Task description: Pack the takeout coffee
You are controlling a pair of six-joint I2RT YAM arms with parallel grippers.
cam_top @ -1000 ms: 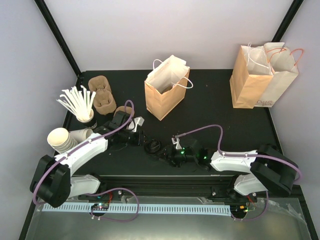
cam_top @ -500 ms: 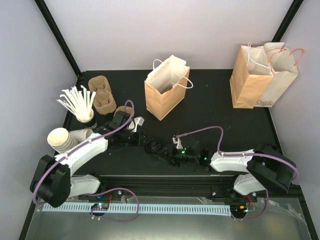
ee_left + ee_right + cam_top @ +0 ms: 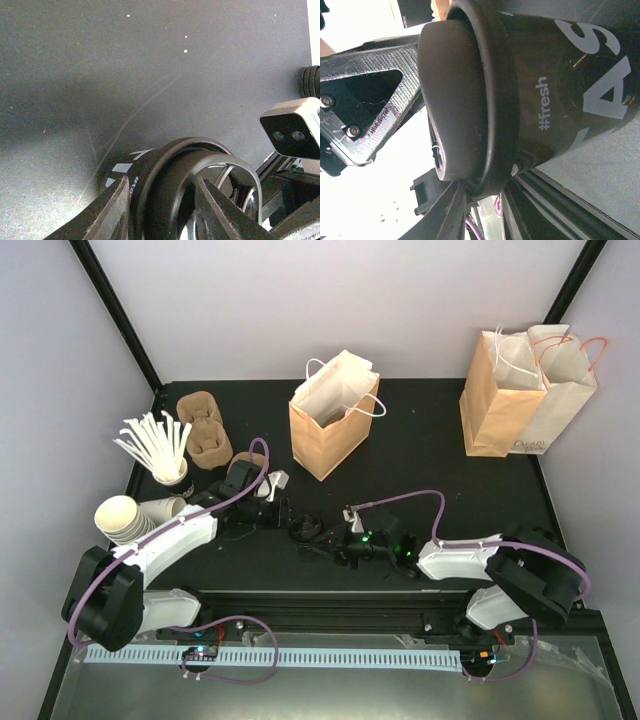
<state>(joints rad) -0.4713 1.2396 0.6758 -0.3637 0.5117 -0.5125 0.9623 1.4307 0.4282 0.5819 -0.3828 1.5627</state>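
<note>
Shows glossy black lid and black band with white lettering on the takeout coffee [image 3: 520, 85]. Sets tan paper bag [image 3: 325, 440] and brown pulp carriers [image 3: 203, 432] against a black desk [image 3: 430, 455].

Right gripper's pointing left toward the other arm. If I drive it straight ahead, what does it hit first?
The takeout coffee: its lid rim sits between the fingers of the right gripper. Just beyond, the left gripper flanks the same cup, though how far behind is unclear.
</note>
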